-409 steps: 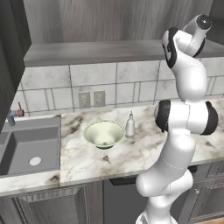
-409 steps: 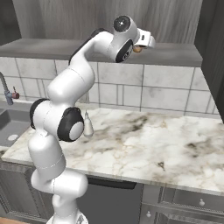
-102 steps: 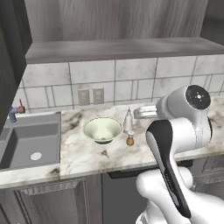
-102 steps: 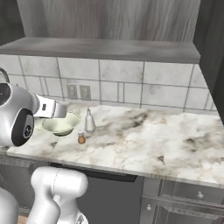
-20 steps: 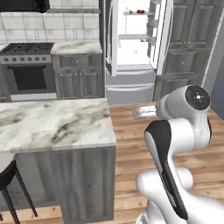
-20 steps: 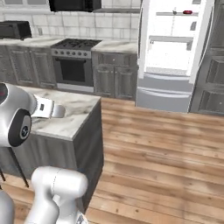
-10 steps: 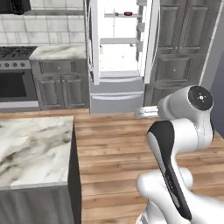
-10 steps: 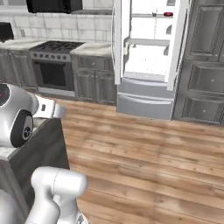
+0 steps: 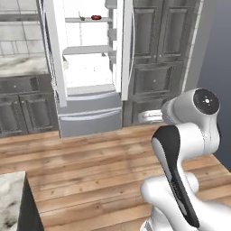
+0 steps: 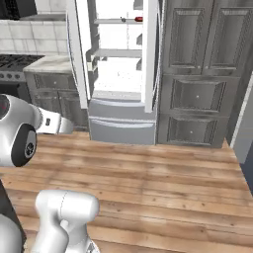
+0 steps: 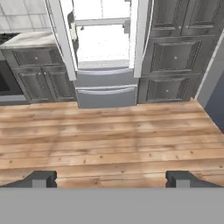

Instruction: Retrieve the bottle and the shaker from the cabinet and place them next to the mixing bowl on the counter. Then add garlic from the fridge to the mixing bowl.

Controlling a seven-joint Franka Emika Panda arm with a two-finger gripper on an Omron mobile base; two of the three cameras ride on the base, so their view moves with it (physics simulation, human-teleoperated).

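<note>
One task step evidently outstanding, the garlic: the fridge [image 9: 90, 67] stands with doors open across the wood floor [image 11: 109, 135], well apart from the gripper [image 11: 111, 178], jaws wide and empty; garlic not discernible on the shelves

Wood plank floor [image 11: 109, 135], dark grey panelled cabinets [image 10: 207, 74], white tiled wall [image 10: 29, 37] at left
</note>
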